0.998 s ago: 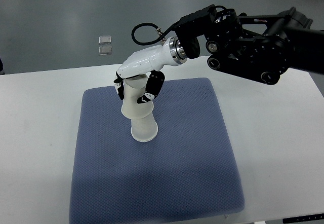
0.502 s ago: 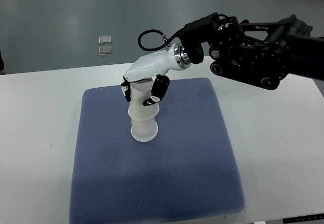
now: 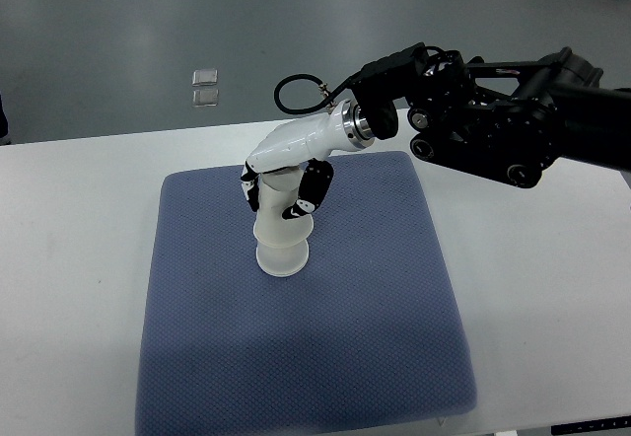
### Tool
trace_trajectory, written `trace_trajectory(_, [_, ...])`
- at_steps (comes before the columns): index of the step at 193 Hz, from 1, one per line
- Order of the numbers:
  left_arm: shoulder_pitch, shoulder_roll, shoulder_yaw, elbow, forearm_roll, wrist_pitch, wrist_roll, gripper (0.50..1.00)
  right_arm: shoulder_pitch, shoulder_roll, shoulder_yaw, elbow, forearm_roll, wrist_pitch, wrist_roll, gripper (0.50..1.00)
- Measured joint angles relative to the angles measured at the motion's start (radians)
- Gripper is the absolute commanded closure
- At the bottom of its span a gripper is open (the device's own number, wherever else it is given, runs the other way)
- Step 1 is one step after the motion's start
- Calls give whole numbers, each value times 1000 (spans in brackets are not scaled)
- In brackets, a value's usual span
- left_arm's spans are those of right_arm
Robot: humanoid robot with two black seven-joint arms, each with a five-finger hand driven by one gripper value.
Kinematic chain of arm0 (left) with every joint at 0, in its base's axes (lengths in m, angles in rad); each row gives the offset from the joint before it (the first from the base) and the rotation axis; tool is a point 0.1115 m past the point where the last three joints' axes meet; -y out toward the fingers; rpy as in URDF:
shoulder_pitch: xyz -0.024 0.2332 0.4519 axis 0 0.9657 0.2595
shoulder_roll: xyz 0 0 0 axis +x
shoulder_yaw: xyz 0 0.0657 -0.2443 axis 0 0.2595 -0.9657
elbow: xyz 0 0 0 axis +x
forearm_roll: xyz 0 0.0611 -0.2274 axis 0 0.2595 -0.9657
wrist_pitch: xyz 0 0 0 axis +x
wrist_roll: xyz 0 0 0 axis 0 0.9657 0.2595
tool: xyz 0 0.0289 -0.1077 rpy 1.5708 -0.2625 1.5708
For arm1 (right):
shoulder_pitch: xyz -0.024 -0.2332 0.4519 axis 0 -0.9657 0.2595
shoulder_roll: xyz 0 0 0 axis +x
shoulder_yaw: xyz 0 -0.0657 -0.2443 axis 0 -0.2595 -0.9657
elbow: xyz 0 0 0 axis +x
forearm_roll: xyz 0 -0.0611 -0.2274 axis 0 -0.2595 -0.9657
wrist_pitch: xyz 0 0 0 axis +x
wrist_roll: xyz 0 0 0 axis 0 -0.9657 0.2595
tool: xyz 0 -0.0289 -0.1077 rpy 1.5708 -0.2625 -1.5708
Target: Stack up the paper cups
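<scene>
Two white paper cups stand upside down on the blue mat (image 3: 325, 357), one over the other. The lower cup (image 3: 281, 254) rests with its rim on the mat. The upper cup (image 3: 275, 203) sits tilted on top of it. My right hand (image 3: 279, 191) reaches in from the right on a black arm (image 3: 493, 125), and its black-tipped fingers (image 3: 314, 185) are curled around the upper cup. The left arm does not show.
The mat lies on a white table (image 3: 69, 288). Beyond the table's far edge is grey floor with two small clear squares (image 3: 205, 85).
My right hand has moved right and down with the upper cup, pressing it further over the lower cup. The stack is shorter and stands closer to upright.
</scene>
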Motion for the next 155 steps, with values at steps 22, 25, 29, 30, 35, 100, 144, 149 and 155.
trace_trajectory(22, [0, 0, 0, 0, 0, 0, 0, 500, -7, 1, 1, 0, 3, -10, -1, 638])
trace_trajectory(25, [0, 0, 0, 0, 0, 0, 0, 500, -8, 1, 1, 0, 3, -11, -1, 638])
trace_trajectory(29, [0, 0, 0, 0, 0, 0, 0, 500, -9, 1, 1, 0, 4, -13, -1, 638])
trace_trajectory(30, [0, 0, 0, 0, 0, 0, 0, 500, -10, 1, 1, 0, 4, -13, -1, 638])
trace_trajectory(35, [0, 0, 0, 0, 0, 0, 1, 500, -11, 2, 1, 0, 5, -15, -1, 638])
trace_trajectory(100, [0, 0, 0, 0, 0, 0, 1, 500, -13, 8, 2, 1, 10, -17, -2, 638])
trace_trajectory(144, [0, 0, 0, 0, 0, 0, 0, 500, -8, -11, 95, -18, 18, -17, -2, 603])
trace_trajectory(149, [0, 0, 0, 0, 0, 0, 0, 500, -12, -13, 124, -26, 21, -17, -2, 603])
trace_trajectory(155, [0, 0, 0, 0, 0, 0, 0, 500, -19, -14, 162, -38, 28, -15, -2, 603])
